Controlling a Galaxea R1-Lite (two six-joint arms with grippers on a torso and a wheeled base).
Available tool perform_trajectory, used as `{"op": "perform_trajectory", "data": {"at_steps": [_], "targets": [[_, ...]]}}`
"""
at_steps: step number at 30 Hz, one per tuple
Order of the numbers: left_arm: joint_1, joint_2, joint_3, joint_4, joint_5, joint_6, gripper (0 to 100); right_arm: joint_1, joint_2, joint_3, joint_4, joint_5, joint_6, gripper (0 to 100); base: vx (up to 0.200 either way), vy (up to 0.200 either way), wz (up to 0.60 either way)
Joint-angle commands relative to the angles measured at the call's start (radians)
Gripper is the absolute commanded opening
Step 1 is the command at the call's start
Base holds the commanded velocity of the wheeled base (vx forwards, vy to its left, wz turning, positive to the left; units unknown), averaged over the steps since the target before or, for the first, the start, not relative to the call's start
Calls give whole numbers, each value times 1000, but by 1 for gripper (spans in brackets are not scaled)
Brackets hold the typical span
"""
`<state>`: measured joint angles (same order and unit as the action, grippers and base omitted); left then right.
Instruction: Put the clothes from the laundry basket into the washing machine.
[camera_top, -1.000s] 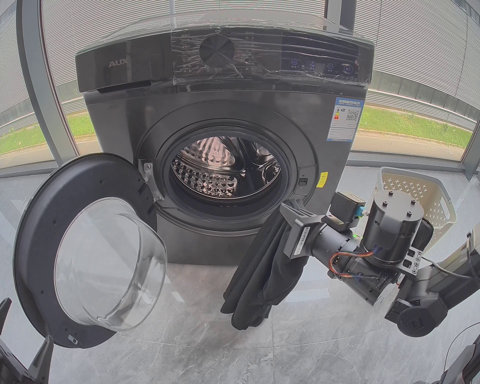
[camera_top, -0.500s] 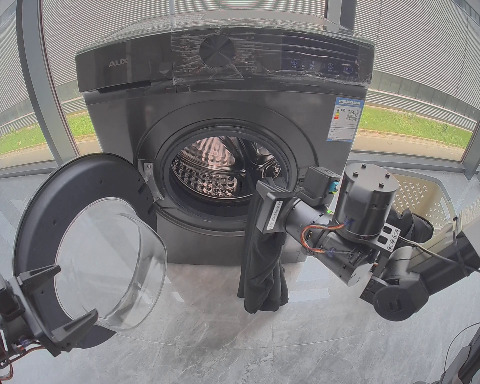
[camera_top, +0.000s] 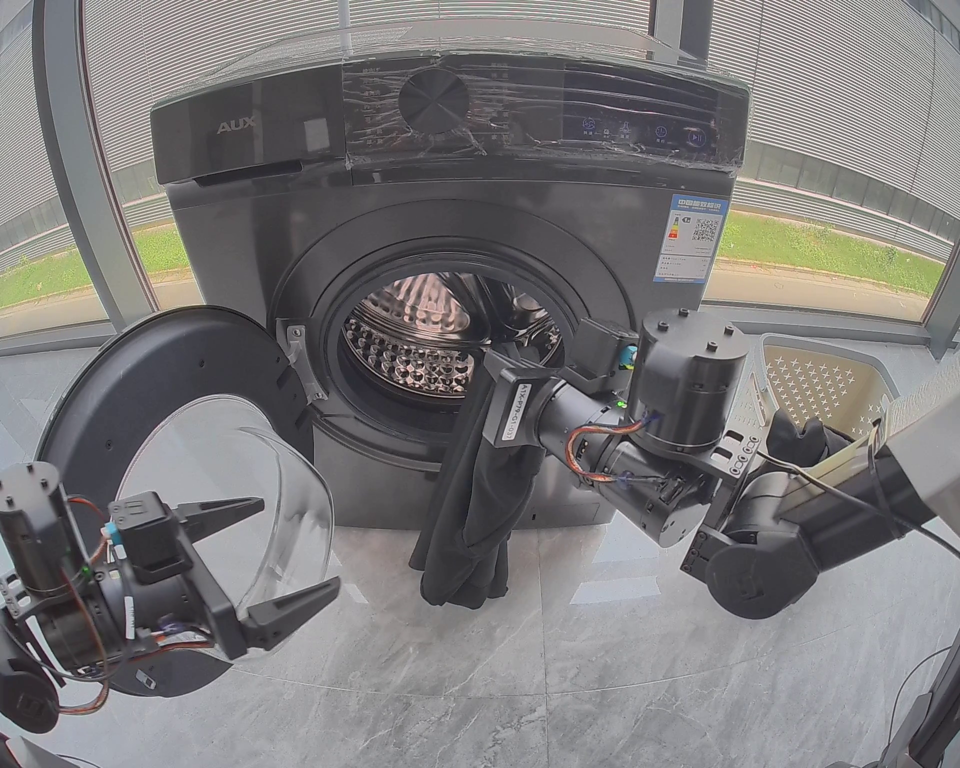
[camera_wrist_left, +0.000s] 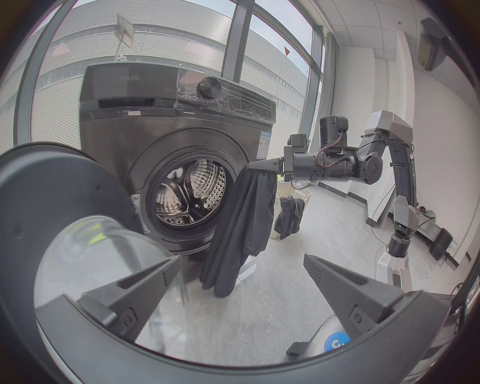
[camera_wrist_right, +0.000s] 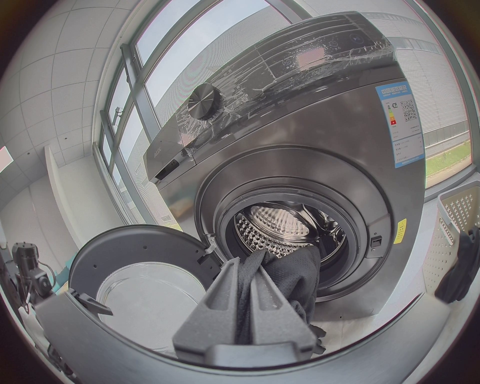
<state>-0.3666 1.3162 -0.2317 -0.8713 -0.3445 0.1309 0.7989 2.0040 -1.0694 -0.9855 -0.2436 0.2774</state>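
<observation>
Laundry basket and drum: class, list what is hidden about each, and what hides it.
Laundry basket, head view: lower half behind the right arm; clothes inside uncountable.
Same basket, right wrist view: cut by the edge.
Drum, right wrist view: lower part behind the black garment.

Right gripper (camera_top: 495, 372) clamped on garment (camera_top: 470, 510), left gripper (camera_top: 300, 547) — fingers (camera_top: 288, 611) spread

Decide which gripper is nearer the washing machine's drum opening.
Right. The right gripper, holding black clothing, is at the drum opening; the left gripper is off by the open door.
</observation>
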Motion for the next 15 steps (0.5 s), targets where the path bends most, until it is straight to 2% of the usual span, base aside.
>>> {"op": "perform_trajectory", "data": {"at_steps": [1,9,15], "targets": [[-123,302,-21,-166,58,-19,100,-9,30,-41,13,6,2,0,0,0,0],[-187,426,-110,-186,56,-43,100,-10,45,-55,11,-11,2,0,0,0,0],[-219,492,-190,-175,50,-93,100,-7,51,-57,11,-14,2,0,0,0,0]]}}
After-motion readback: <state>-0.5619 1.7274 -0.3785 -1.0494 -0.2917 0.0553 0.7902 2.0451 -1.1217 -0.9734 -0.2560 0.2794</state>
